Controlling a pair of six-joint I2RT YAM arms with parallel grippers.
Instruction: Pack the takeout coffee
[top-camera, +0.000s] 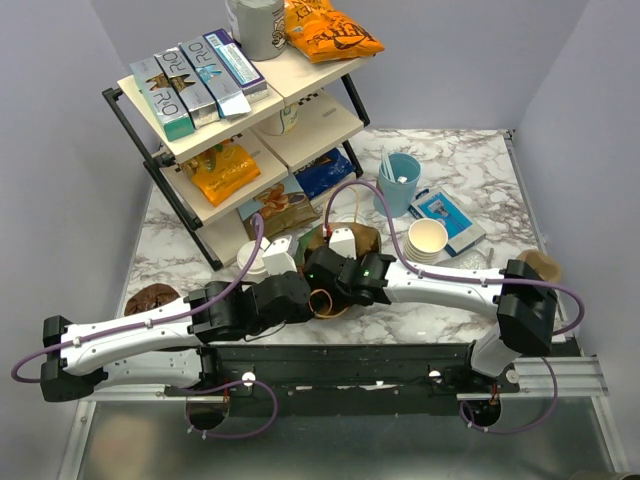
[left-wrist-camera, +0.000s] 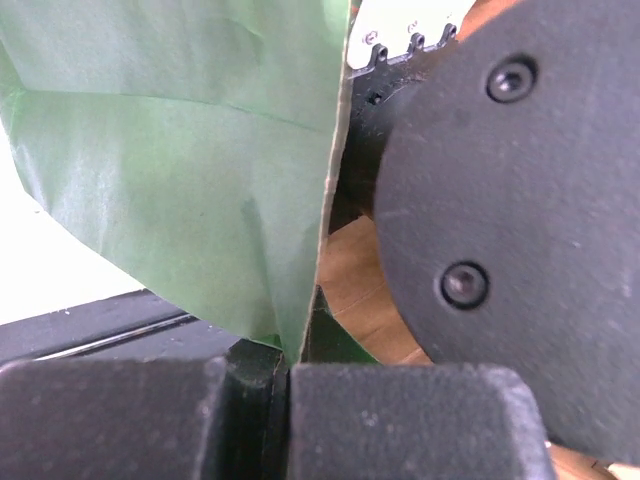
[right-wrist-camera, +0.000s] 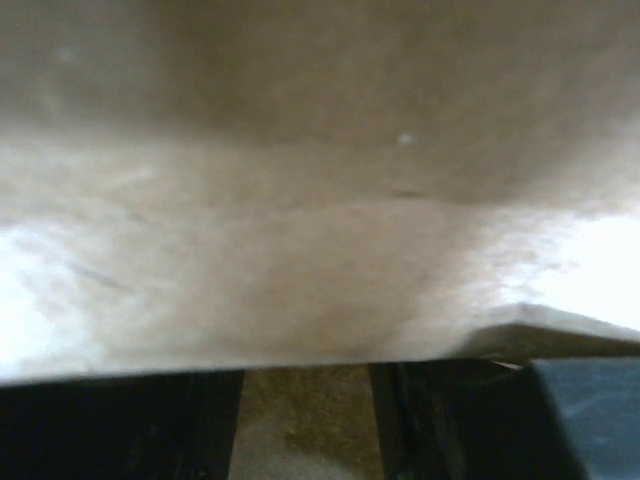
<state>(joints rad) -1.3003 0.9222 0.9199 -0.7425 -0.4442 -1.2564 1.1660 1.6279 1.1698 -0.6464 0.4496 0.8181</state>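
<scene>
**ITEM: TAKEOUT COFFEE, NOT YET BAGGED**

**Location.** The takeout coffee (top-camera: 252, 259) appears to stand lid-up on the table at the foot of the shelf (top-camera: 300, 72). It is just left of the paper bag (top-camera: 368, 240) and partly hidden by the left arm, so the identification from above is tentative.

**Handling.** Judged light, thin-walled and easily crushed. The snap-on lid is likely to pop under a hard squeeze, and any contents would spill if the cup tilts. Best taken around the body below the lid rim with a gentle grip and kept upright. It should not be lifted by the lid.

**Left gripper** (left-wrist-camera: 285, 400). Closed tight on the bag's edge, with the paper pinched between its pads.

**Right gripper** (right-wrist-camera: 305, 420). Fingers stand moderately apart, close against brown paper. Nothing shows between them, and contact with the bag cannot be told.

**Nearby, not wanted.** Stack of lidless cups (top-camera: 428, 240); blue cup (top-camera: 400, 182) holding white sticks.
</scene>
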